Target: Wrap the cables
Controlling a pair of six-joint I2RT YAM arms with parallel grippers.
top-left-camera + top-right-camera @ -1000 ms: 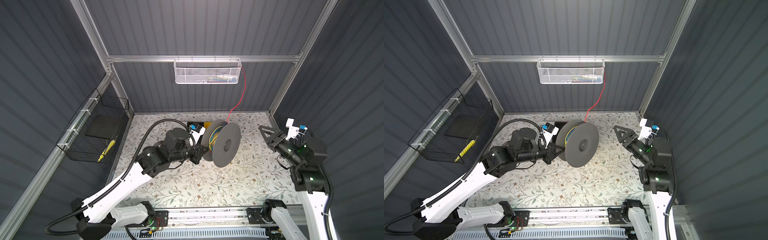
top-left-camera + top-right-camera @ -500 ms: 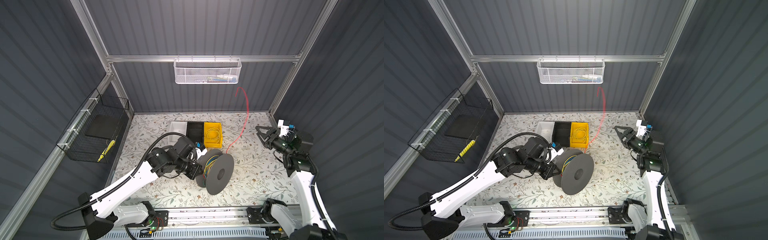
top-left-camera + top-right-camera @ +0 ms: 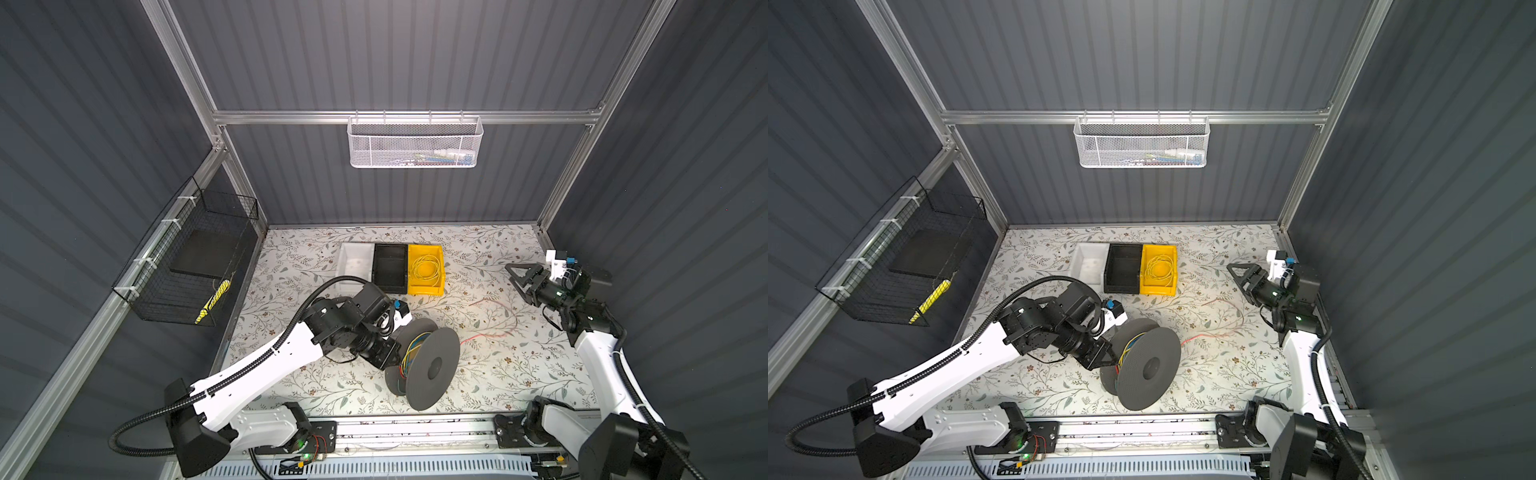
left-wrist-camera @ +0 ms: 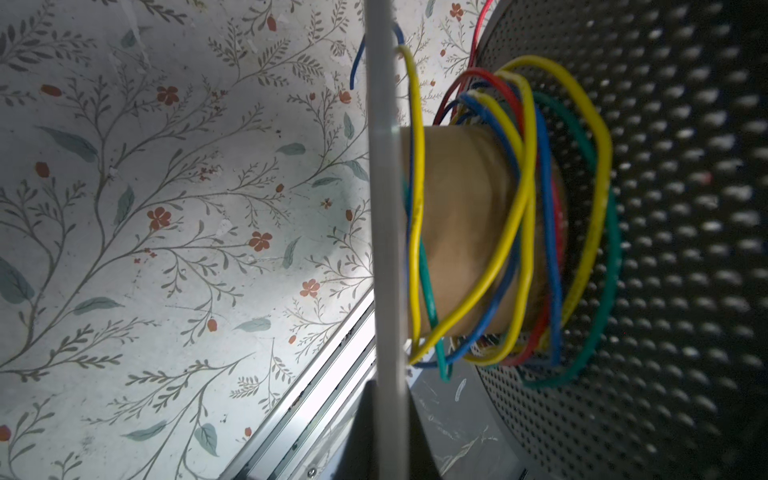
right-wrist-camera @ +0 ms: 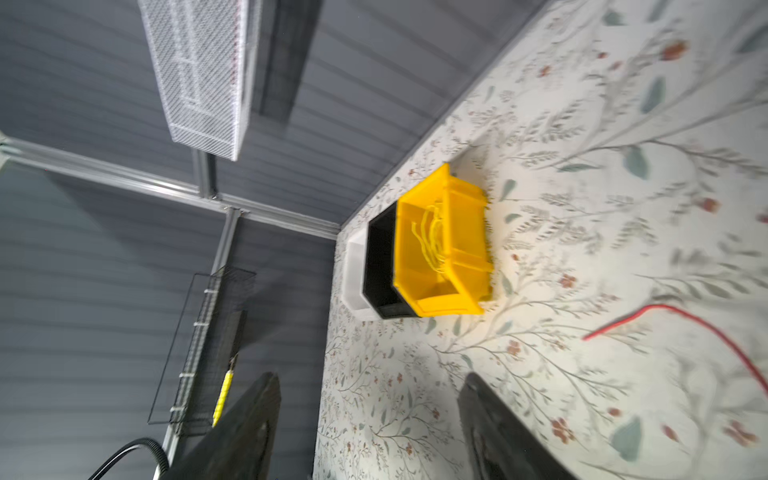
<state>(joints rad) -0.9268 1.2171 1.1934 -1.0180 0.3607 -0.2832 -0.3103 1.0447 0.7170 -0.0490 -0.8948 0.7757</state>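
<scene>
- Change: the spool [image 3: 432,368] has come down to the tabletop's [image 3: 519,374] front edge. The red cable [image 5: 649,307], off the mesh basket [image 3: 415,141], now trails slack toward the right edge, so winding can likely begin.
- Left gripper [image 3: 388,353]: jaws clamped on the spool's flange. Right gripper [image 3: 517,276]: jaws apart, empty.
- Floral tabletop; grey ribbed walls.

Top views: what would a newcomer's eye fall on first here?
The dark spool, loosely wound with coloured cables, is at the front of the table, with the left gripper shut on its flange. A loose red cable trails to its right; the yellow bin sits behind.
</scene>
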